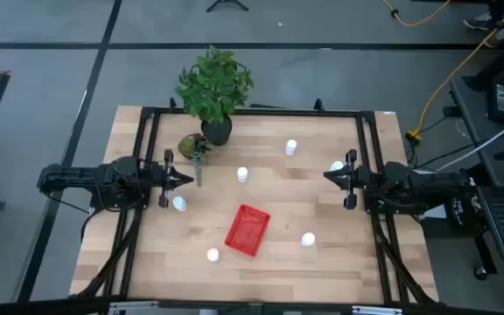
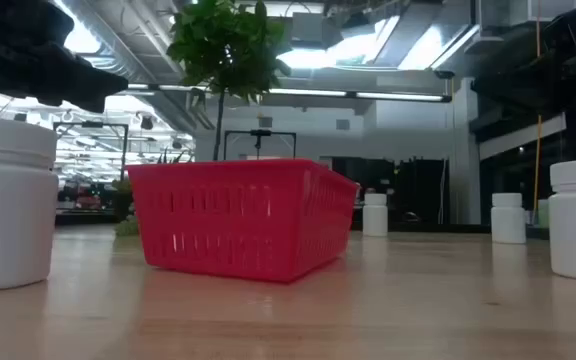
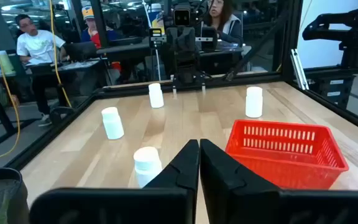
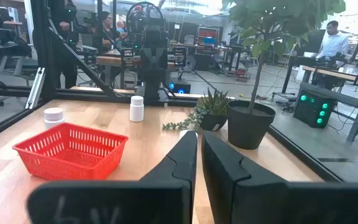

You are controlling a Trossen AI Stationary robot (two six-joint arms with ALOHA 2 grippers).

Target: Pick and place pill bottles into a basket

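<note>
The red basket point(image 1: 248, 230) sat empty near the table's point(image 1: 322, 262) centre, toward six o'clock. Six pill bottles point(image 1: 242, 175) stood scattered around it, none inside. The left gripper point(image 1: 185, 180) hovered at nine o'clock, fingers together; the right gripper point(image 1: 328, 175) waited at three o'clock, fingers together too.

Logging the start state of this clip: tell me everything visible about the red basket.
The small bright red rectangular plastic basket has latticed, slotted sides flaring out to a wider smooth rim. It looks empty: no bottle shows inside from above or in the wrist views. It sits upright and flat on the light wooden table, turned at an angle to the table's edges, toward the front middle. Nothing touches it; the nearest small white cylindrical pill bottles stand apart, and both arms wait at the table's sides.
</note>
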